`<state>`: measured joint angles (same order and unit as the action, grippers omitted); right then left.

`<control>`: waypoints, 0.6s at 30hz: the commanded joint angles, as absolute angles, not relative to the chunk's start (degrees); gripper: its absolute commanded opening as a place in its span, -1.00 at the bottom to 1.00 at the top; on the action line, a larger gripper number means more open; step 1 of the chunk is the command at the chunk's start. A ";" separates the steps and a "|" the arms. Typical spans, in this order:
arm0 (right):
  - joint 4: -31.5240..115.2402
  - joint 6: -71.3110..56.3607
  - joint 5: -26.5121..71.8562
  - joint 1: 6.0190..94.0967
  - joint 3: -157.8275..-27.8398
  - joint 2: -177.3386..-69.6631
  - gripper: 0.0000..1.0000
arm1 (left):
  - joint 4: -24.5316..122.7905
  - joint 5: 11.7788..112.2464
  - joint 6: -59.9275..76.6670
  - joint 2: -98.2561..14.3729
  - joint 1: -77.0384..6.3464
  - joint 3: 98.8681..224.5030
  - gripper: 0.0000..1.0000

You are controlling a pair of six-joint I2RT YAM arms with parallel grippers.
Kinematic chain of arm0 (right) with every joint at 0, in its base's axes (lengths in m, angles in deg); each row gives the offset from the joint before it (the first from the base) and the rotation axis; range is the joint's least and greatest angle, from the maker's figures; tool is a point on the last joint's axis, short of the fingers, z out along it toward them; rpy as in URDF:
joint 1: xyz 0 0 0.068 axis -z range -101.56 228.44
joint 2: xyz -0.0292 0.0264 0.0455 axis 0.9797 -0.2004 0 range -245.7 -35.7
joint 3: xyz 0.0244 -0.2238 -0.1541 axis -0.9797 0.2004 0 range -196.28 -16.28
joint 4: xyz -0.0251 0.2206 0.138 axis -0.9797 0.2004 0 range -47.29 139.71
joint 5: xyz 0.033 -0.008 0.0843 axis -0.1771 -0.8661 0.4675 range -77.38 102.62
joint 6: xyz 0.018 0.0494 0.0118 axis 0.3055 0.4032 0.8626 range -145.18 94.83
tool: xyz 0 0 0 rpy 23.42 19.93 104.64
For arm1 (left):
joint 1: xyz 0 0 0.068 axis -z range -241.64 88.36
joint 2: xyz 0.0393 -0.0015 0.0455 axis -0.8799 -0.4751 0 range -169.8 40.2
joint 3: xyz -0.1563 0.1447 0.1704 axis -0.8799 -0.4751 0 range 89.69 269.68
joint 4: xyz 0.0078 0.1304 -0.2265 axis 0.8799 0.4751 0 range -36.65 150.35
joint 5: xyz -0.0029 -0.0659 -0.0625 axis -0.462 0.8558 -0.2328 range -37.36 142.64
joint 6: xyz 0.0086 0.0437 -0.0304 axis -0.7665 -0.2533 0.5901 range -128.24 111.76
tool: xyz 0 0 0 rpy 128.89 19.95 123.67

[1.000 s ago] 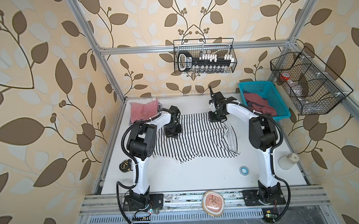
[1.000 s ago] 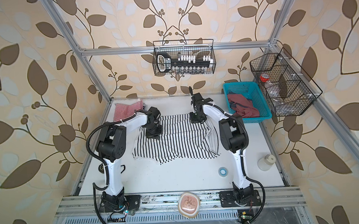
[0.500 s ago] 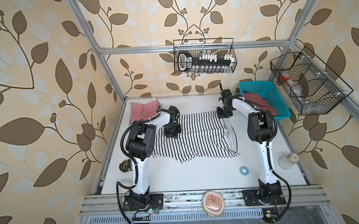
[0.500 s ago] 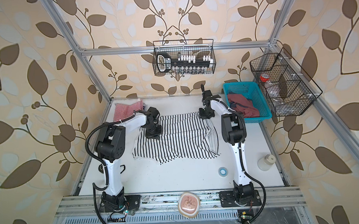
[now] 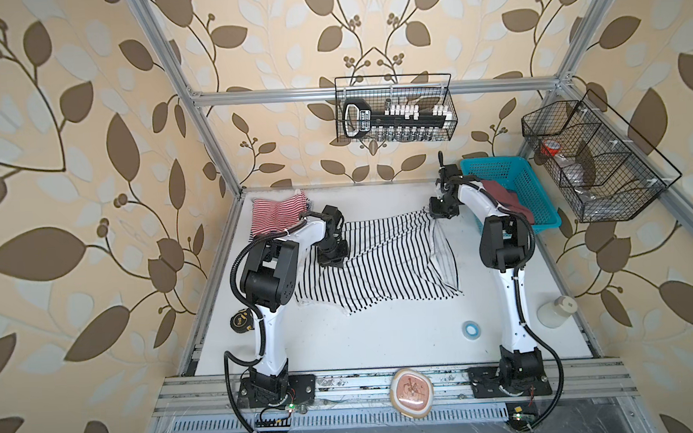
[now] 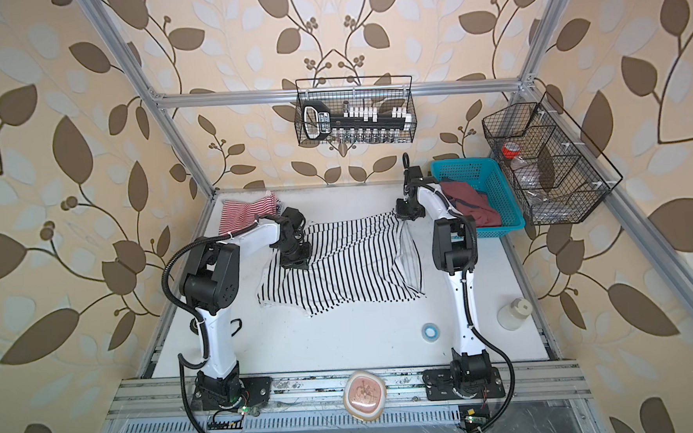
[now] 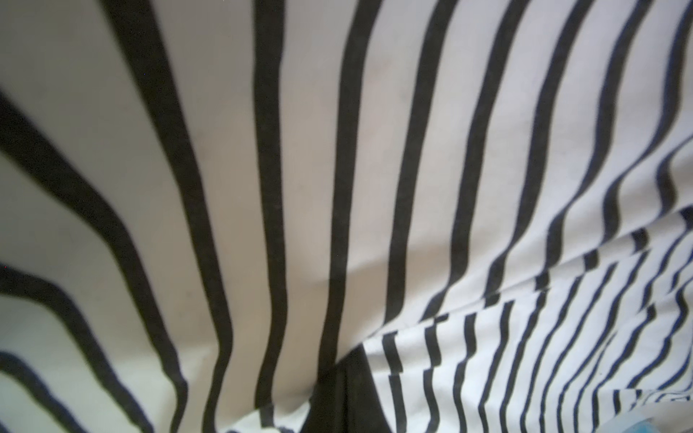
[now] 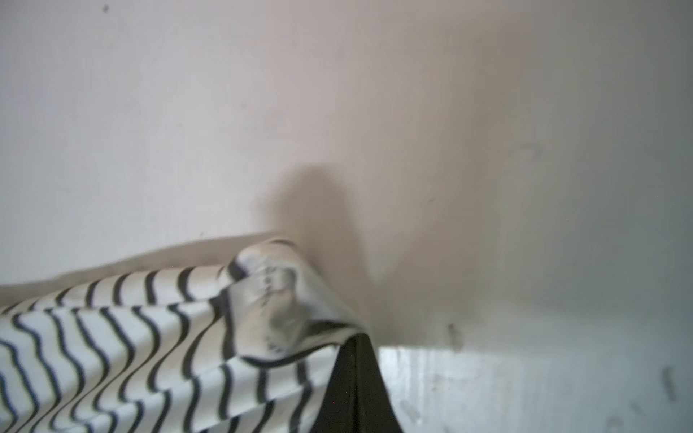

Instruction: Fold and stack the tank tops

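Our left tool pinches the striped top on its left side; our right tool grips its far right corner.

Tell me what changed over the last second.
The right gripper carried its corner of the black-and-white striped tank top sideways toward the blue basket, drawing the far edge out. The left gripper stayed shut on the top's other side; the red-and-white striped top and the basket did not move.
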<state>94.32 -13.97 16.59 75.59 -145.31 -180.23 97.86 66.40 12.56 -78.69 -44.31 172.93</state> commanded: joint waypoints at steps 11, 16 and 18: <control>87.14 -15.11 16.68 75.67 -133.53 -170.08 -0.79 | 106.20 61.40 12.49 -81.60 -43.11 177.40 -1.00; 87.58 -17.60 17.00 71.05 -138.22 -171.02 -0.40 | 108.44 63.34 11.86 -82.03 -42.56 187.23 -1.00; 88.45 -18.19 16.20 69.94 -141.46 -172.68 -0.25 | 110.45 62.76 11.09 -84.02 -42.56 191.81 -1.00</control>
